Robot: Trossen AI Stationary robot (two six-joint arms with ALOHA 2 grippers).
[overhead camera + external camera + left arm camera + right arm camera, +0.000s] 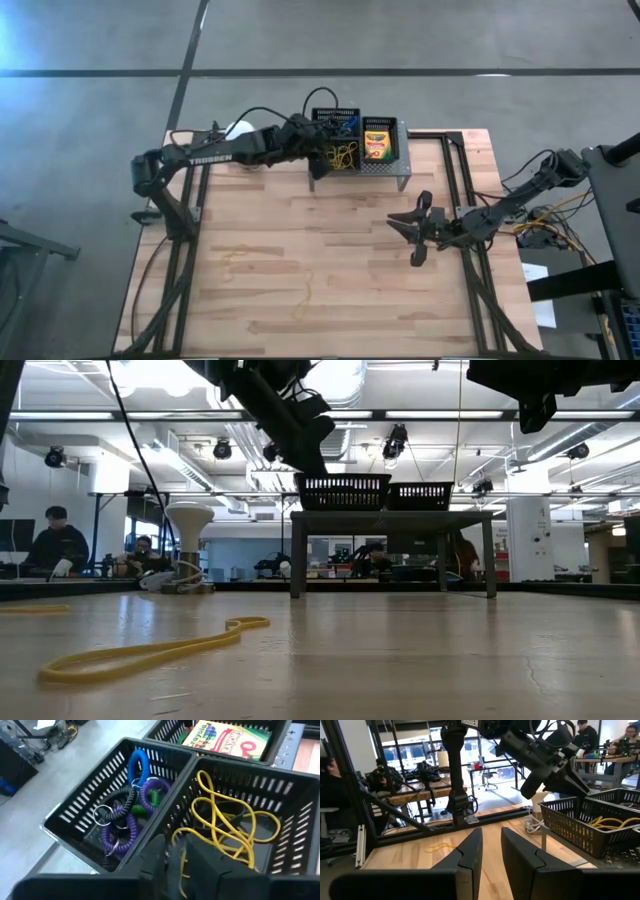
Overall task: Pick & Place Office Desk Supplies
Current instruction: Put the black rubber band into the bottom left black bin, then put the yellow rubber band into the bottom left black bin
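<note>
Three black wire-mesh bins sit on a grey perforated stand [403, 172] at the table's far edge. One bin [75, 815] holds purple, blue, green and black coiled loops [125, 815]. The bin beside it holds yellow rubber bands [225, 820], and the third holds a yellow-and-green crayon box [225, 737]. My left gripper [180, 870] hovers open just above the near rim of the yellow-band bin; seen from the right wrist, the left gripper [560, 785] reaches down to that bin. My right gripper [415, 228] waits nearly closed above the table, right of centre.
Two yellow rubber bands lie loose on the wood near the table's near edge, one [237, 262] left of the other [303, 297]; the low view shows one [150, 650] lying flat. A white ball with coiled cord [240, 130] sits at the far left. People sit at desks beyond the table.
</note>
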